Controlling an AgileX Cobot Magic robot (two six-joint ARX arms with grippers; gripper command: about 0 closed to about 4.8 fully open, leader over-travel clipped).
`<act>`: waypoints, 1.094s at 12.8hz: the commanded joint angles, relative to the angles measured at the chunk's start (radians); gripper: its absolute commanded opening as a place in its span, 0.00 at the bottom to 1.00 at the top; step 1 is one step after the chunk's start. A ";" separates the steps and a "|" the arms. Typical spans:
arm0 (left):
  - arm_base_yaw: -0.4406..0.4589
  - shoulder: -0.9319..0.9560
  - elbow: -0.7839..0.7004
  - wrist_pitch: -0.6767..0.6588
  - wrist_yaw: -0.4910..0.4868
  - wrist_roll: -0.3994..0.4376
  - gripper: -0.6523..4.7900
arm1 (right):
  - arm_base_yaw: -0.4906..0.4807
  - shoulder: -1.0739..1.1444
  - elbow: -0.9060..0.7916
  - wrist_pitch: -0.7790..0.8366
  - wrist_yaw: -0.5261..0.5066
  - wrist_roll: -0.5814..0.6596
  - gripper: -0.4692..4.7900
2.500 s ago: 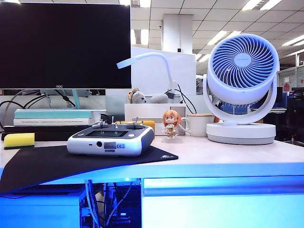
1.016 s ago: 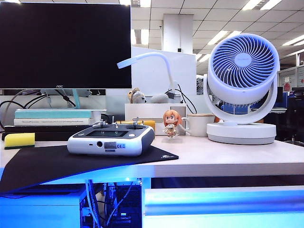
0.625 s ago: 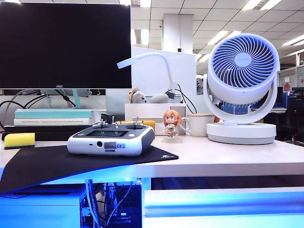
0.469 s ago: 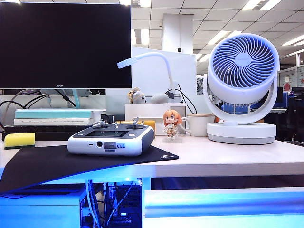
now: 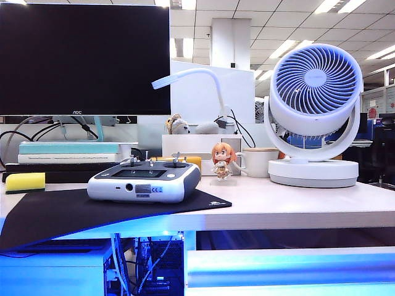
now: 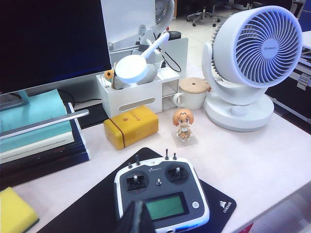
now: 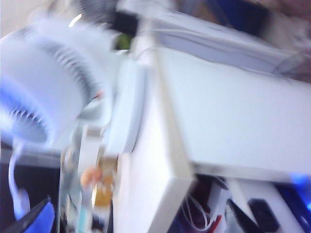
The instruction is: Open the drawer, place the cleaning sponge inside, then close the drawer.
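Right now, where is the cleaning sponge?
In the exterior view the cleaning sponge lies at the far left of the desk, beside the black mat and left of the grey controller, below the stacked books.

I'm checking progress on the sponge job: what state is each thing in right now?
drawer: pulled out, dark gap under the desktop
cleaning sponge: still on the desk, untouched
desk fan: blades not visibly spinning, can't confirm
monitor: screen dark
remote controller: flat on the black mat
left gripper: shut, above the controller
right gripper: open, not visible
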 commanded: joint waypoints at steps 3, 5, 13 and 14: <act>0.001 0.000 0.005 0.016 0.001 0.004 0.11 | 0.019 -0.135 0.012 0.040 0.110 0.053 0.55; 0.001 0.000 0.005 0.016 0.002 0.004 0.11 | 0.052 -0.208 0.014 0.040 0.162 0.068 0.35; 0.001 0.000 0.005 0.028 0.002 0.004 0.11 | 0.227 -0.402 0.061 0.039 0.180 0.224 1.00; 0.001 0.000 0.005 0.041 0.002 0.004 0.11 | 0.227 -0.402 0.061 0.038 0.216 0.236 1.00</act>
